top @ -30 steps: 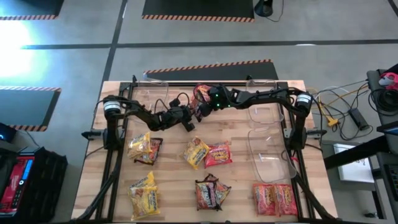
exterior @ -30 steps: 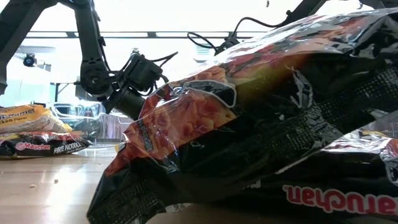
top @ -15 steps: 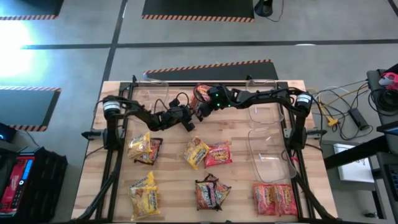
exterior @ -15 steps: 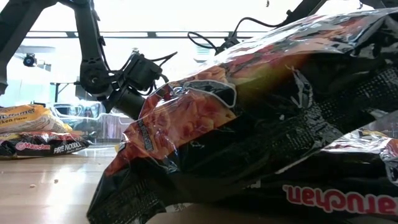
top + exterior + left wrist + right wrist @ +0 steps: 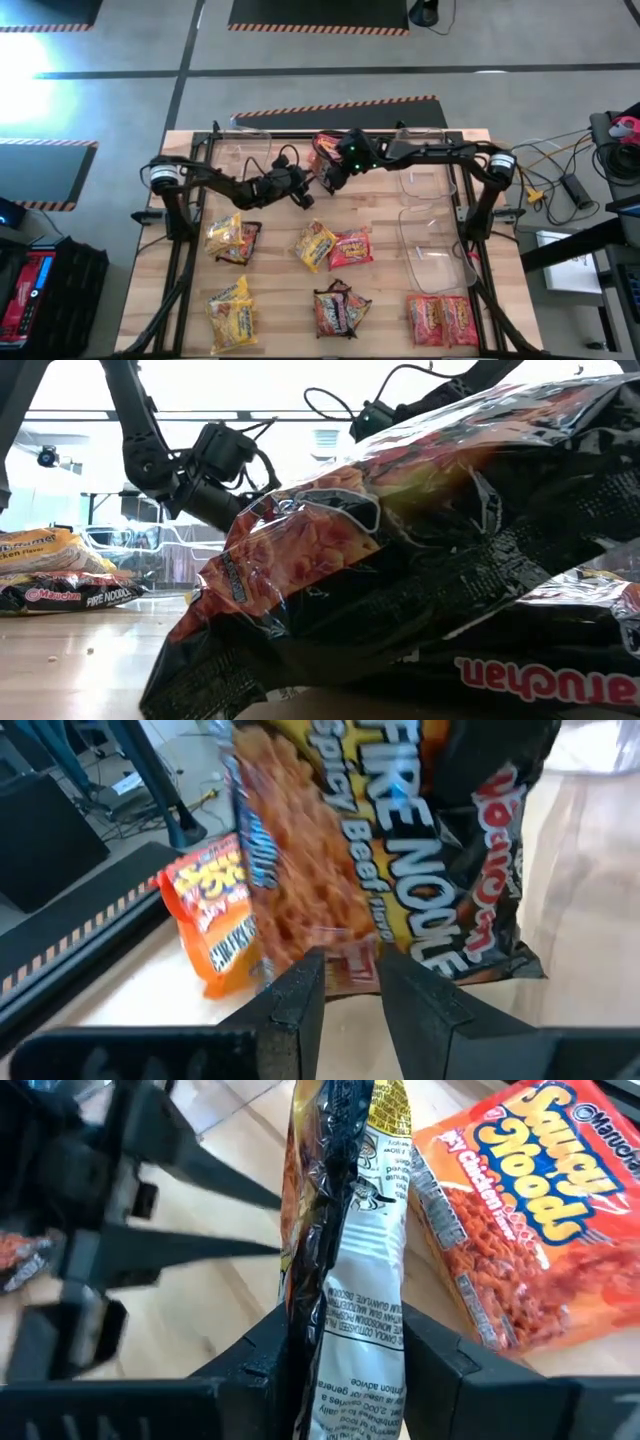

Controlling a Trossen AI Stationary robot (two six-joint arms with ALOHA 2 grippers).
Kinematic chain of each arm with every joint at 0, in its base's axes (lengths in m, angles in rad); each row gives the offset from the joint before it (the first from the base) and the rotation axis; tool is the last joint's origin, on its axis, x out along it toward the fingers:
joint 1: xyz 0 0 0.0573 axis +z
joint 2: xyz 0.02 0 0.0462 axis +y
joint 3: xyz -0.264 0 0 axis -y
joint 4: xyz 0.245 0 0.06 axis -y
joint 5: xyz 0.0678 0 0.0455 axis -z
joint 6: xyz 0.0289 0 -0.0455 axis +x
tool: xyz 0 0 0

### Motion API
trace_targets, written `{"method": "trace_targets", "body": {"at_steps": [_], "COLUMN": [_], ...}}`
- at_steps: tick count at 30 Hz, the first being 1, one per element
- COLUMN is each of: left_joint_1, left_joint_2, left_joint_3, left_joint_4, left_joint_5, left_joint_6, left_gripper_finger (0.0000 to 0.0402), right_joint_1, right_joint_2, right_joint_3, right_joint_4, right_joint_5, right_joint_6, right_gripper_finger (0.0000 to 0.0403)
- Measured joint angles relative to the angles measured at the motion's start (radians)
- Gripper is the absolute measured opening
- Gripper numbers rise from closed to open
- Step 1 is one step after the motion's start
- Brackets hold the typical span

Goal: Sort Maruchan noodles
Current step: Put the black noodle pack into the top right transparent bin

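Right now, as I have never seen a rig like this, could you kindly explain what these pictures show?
This is a robot with two dark arms at a wooden table. One picture looks straight down, one looks level across the tabletop, and two come from cameras on the wrists. Yellow, red and dark noodle packets lie in small groups, with clear bins on the right. Near the far edge, the right gripper clamps a dark packet edge-on, and the left gripper appears to pinch the same packet. An orange packet lies nearby.
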Motion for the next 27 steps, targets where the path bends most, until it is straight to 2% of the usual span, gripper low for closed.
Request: {"method": "trace_targets", "body": {"at_steps": [6,12,23,27], "left_joint_1": [-0.016,-0.020,-0.022,-0.022], "left_joint_2": [-0.056,-0.082,-0.082,-0.082], "left_joint_3": [0.000,0.002,0.003,0.003], "left_joint_4": [-0.023,-0.029,-0.035,-0.035], "left_joint_5": [0.000,0.000,0.001,0.001], "left_joint_6": [-0.016,-0.068,-0.112,-0.112], "left_gripper_finger": [0.0081,0.0081,0.0081,0.0081], "right_joint_1": [0.000,0.001,0.001,-0.001], "right_joint_2": [-0.067,-0.129,-0.145,-0.145], "right_joint_3": [0.049,0.169,0.469,0.539], "right_joint_4": [-0.173,-0.413,-0.959,-1.135], "right_joint_5": [0.007,0.024,0.314,0.406], "right_joint_6": [-0.093,-0.207,-0.287,-0.287], "right_gripper_finger": [0.0121,0.0121,0.0121,0.0121]}}
